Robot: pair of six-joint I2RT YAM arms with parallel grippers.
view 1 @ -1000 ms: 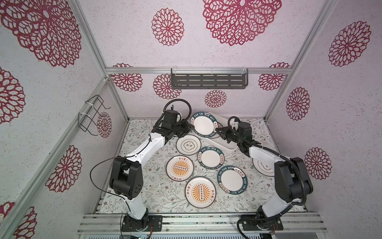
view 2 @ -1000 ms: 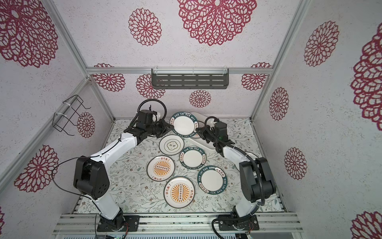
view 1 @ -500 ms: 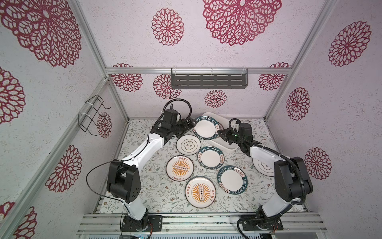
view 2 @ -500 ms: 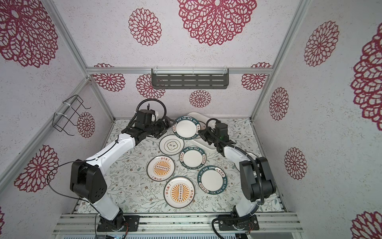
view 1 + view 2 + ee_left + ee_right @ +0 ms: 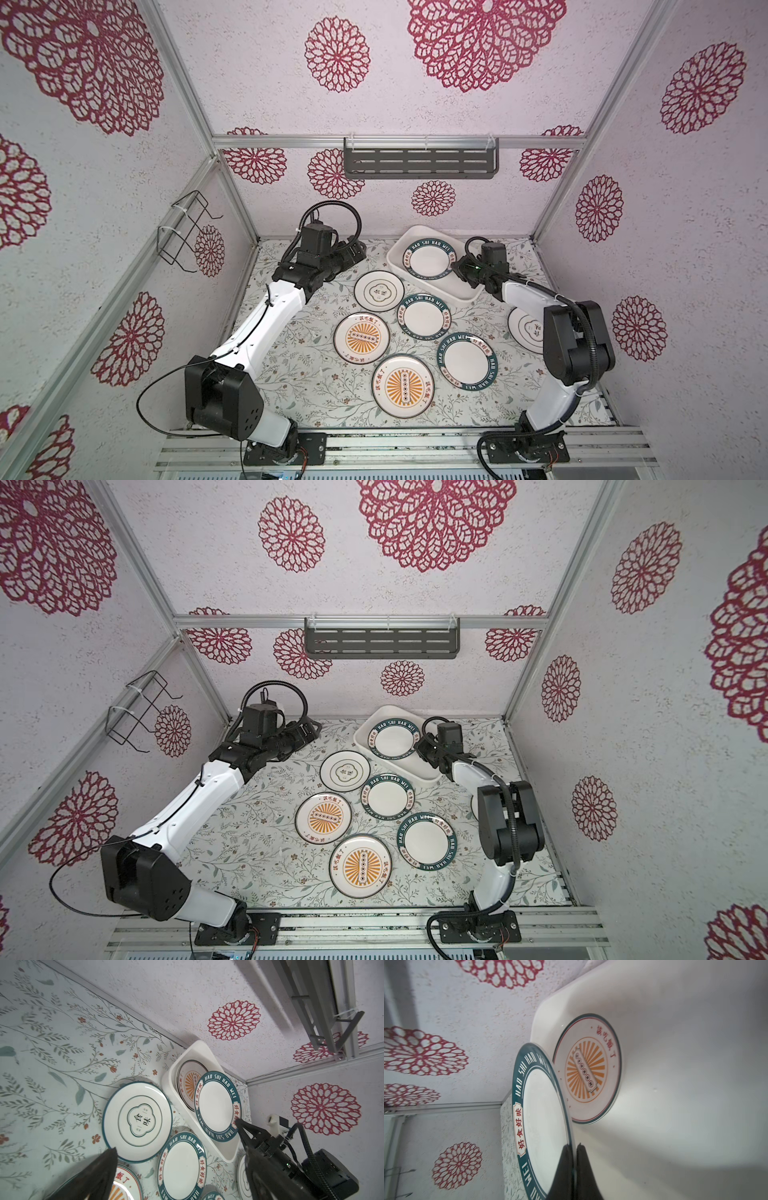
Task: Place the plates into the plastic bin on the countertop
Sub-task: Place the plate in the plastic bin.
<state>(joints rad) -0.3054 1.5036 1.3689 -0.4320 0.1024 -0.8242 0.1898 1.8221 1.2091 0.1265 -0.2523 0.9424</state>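
From my station I saw the right gripper (image 5: 574,1147) clenched on the rim of a teal-rimmed plate (image 5: 428,259), one finger on each face. The plate hung tilted over the far end of the plastic bin (image 5: 453,291). I could not tell whether its edge touched the bin. Beneath it a sunburst plate (image 5: 589,1070) lay flat on the bin's floor. The left gripper (image 5: 356,252) stood apart from the bin, near the back wall, above the countertop (image 5: 291,374). Its jaws were spread and grasped nothing, and in its wrist view both fingers showed. Six plates lay on the countertop. A clover plate (image 5: 379,291) sat just beside the bin's near wall, with a second teal plate (image 5: 424,316) next to it. Nearer the arm bases lay an orange-centred plate (image 5: 361,337), another orange-centred plate (image 5: 403,386) and a third teal plate (image 5: 467,361). A second clover plate (image 5: 524,328) lay partly hidden behind the right arm.
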